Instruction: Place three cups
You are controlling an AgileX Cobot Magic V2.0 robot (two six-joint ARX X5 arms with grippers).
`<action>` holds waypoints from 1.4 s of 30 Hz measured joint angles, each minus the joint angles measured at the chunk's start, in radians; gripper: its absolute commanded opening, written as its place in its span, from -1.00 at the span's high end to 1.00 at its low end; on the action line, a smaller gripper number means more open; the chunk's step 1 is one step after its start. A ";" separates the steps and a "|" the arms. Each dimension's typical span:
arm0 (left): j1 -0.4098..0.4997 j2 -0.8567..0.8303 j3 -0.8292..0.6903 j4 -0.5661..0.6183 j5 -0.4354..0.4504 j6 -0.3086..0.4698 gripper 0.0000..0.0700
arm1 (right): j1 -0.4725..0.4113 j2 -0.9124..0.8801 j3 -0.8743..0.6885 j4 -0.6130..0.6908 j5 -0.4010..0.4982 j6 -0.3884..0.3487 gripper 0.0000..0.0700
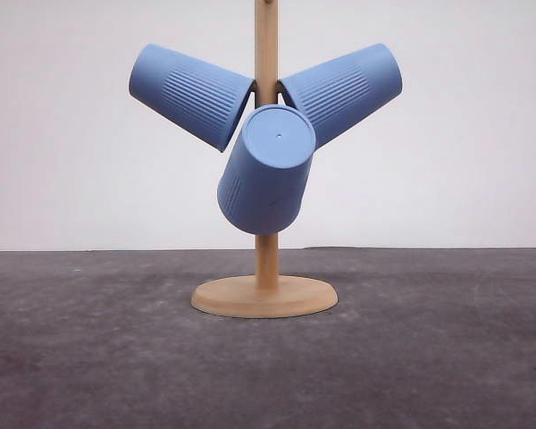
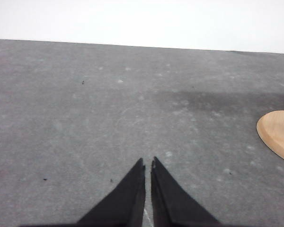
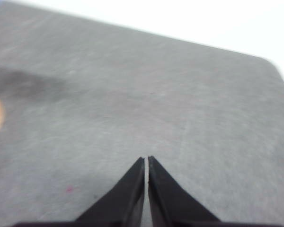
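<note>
Three cups (image 1: 266,170) on wooden rack (image 1: 265,296)

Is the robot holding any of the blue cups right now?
No. The left gripper and the right gripper are both shut on nothing above the grey table. All three cups hang on the wooden stand.

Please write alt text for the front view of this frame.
Three light-blue ribbed cups hang on a wooden stand on a dark grey table: left cup and right cup angle outward and up, and the front cup tilts its flat base toward the camera. White wall behind.
</note>
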 measured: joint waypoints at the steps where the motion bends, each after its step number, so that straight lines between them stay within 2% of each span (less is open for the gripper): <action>1: 0.000 0.000 0.000 0.000 0.000 0.000 1.00 | 0.000 -0.038 -0.049 0.029 0.012 0.013 0.97; 6: 0.000 0.000 0.000 0.000 0.000 0.000 1.00 | 0.000 -0.230 -0.295 0.141 0.064 0.082 0.97; 12: 0.000 0.000 0.000 0.000 0.000 0.000 1.00 | 0.000 -0.364 -0.440 0.152 0.065 0.105 0.97; 18: 0.000 0.000 0.000 0.000 0.000 0.000 1.00 | 0.000 -0.442 -0.462 0.197 0.067 0.114 0.97; 42: 0.000 0.000 0.000 0.000 0.000 0.000 1.00 | 0.000 -0.441 -0.464 0.211 0.065 0.120 0.97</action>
